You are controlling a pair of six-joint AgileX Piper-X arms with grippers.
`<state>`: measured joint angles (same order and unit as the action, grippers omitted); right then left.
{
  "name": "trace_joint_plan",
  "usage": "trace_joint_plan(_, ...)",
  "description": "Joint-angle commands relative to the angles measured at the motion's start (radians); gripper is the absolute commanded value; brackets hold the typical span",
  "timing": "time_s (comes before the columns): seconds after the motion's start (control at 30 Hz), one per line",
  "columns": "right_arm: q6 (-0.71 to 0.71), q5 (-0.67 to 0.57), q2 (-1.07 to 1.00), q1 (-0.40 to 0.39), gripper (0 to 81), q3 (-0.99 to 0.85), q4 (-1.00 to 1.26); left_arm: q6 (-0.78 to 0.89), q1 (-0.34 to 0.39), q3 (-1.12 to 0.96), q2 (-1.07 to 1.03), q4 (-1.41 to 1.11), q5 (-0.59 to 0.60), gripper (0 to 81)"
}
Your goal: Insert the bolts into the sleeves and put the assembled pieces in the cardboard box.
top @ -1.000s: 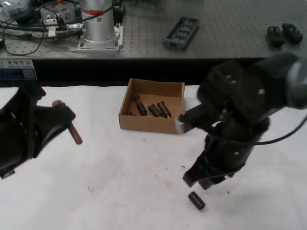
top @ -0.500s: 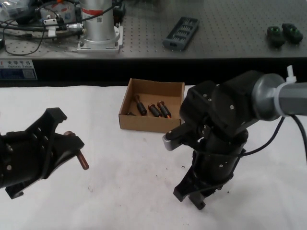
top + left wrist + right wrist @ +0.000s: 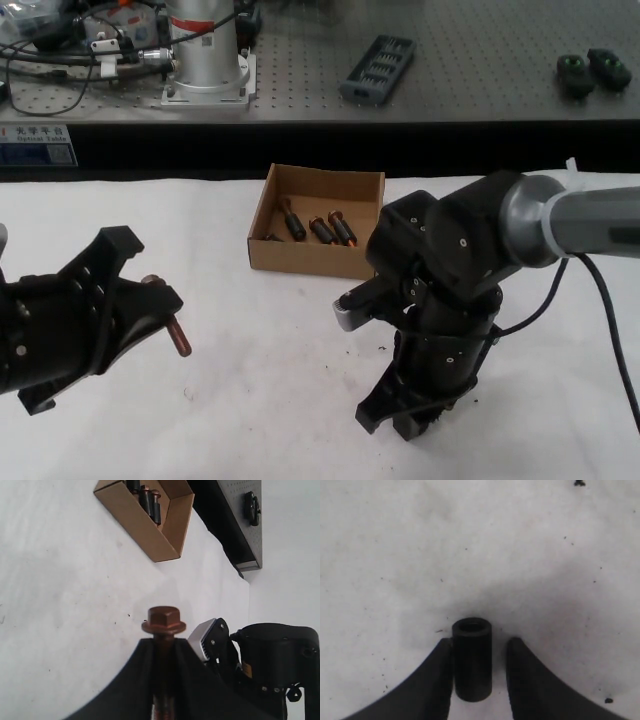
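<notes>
Bolt (image 3: 163,622) coppery metal, dull sheen; sleeve (image 3: 471,666) matt black, smooth; cardboard box (image 3: 310,258) brown, matt.

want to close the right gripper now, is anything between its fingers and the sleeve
Nothing visible. The sleeve lies on bare cloth between the right gripper's open fingers. One finger sits right beside it, the other a small gap away.

Between the two arms the white cloth (image 3: 260,390) lies bare right up to the front wall of the cardboard box (image 3: 310,257), which is open on top with pieces (image 3: 320,230) lying across its floor. The right arm (image 3: 450,260) bulks just beside the box's near right corner, closing that side, and the bolt (image 3: 176,336) sticks out of the left gripper (image 3: 148,300) into the open middle.
</notes>
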<state>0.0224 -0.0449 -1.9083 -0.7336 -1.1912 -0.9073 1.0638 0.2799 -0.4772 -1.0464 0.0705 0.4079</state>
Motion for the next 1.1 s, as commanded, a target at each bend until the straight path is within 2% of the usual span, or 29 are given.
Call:
trace_joint_plan(0.0,-0.009,-0.024,-0.04,-0.002,22.4,-0.004,0.002,-0.024,-0.003,-0.013,0.001,-0.021,0.008,0.6)
trace_joint_plan(0.13,-0.009,-0.026,-0.037,-0.002,3.9,-0.006,0.005,-0.032,-0.003,-0.013,0.001,-0.021,0.026,0.6)
trace_joint_plan(0.17,-0.009,-0.038,-0.034,-0.002,2.1,-0.009,0.005,-0.032,-0.003,-0.013,0.001,-0.021,0.026,0.6)
trace_joint_plan(0.2,-0.007,-0.066,-0.028,-0.002,4.8,-0.01,0.005,-0.032,-0.003,-0.013,0.001,-0.03,0.024,0.6)
trace_joint_plan(0.37,0.001,-0.173,0.089,-0.002,4.7,0.029,0.1,0.001,-0.005,-0.023,-0.032,-0.202,0.029,0.6)
trace_joint_plan(0.43,0.001,-0.201,0.173,0.003,4.7,0.085,0.213,0.009,-0.005,-0.051,-0.071,-0.246,0.056,0.6)
trace_joint_plan(0.53,0.001,-0.308,0.312,0.021,4.7,0.196,0.447,0.009,-0.005,-0.123,-0.157,-0.281,0.142,0.6)
trace_joint_plan(0.63,0.001,-0.334,0.406,0.052,4.7,0.287,0.662,0.009,-0.005,-0.194,-0.254,-0.353,0.184,0.6)
trace_joint_plan(0.83,-0.007,-0.479,0.45,0.137,5.1,0.389,0.916,0.009,-0.005,-0.394,-0.426,-0.395,0.22,0.6)
trace_joint_plan(0.93,-0.007,-0.527,0.45,0.167,5.1,0.435,1.0,0.009,0.0,-0.498,-0.495,-0.395,0.258,0.6)
trace_joint_plan(1.07,-0.006,-0.581,0.436,0.187,5.1,0.493,1.099,0.009,0.026,-0.592,-0.536,-0.395,0.242,0.6)
